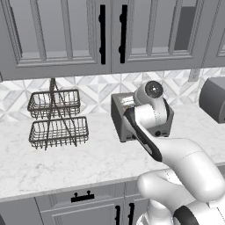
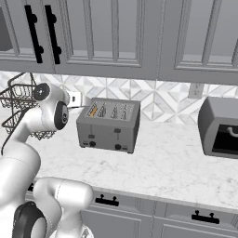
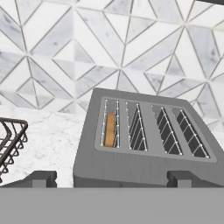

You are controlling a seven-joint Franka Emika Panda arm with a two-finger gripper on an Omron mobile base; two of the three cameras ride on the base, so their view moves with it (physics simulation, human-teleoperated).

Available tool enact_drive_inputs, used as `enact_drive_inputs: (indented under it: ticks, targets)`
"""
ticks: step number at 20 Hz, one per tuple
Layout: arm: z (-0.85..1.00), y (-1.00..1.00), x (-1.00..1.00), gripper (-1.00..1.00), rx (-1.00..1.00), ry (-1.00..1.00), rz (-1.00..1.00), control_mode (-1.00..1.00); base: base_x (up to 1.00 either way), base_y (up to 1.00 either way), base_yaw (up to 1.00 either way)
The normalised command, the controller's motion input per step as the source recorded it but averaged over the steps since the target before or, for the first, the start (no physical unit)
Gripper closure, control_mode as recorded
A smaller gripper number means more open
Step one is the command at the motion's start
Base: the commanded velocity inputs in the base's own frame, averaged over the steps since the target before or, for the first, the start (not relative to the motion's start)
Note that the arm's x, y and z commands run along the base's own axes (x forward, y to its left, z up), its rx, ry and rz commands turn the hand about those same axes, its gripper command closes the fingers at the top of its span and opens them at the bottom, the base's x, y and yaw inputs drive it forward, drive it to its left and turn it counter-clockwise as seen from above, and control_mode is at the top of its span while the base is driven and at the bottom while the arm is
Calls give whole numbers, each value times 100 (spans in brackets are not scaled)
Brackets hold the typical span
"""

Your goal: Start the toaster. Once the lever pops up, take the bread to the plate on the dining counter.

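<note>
From the left base view, the toaster (image 1: 121,116) sits toward the counter's (image 1: 66,162) back edge, half hidden by the arm. The right base view shows the bread (image 2: 93,110) in its leftmost slot. In the hand view the gripper (image 3: 112,178) gapes wide, empty; it should probably descend on the front lever squarely.

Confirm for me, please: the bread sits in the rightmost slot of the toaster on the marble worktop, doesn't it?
Not quite. The bread sits in the leftmost slot of the toaster, as the hand view shows; the right base view agrees. The toaster does stand on the marble worktop.
</note>
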Motion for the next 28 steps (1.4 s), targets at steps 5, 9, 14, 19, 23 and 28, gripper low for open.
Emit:
enact_drive_inputs:
  ticks: [5,9,14,19,23,28]
  targets:
    - [0,0,0,-100,0,0,0,-100,0,0,0]
    - [0,0,0,-100,0,0,0,-100,0,0,0]
    - [0,0,0,-100,0,0,0,-100,0,0,0]
    - [0,0,0,-100,0,0,0,-100,0,0,0]
    - [0,0,0,-100,0,0,0,-100,0,0,0]
    - [0,0,0,-100,0,0,0,-100,0,0,0]
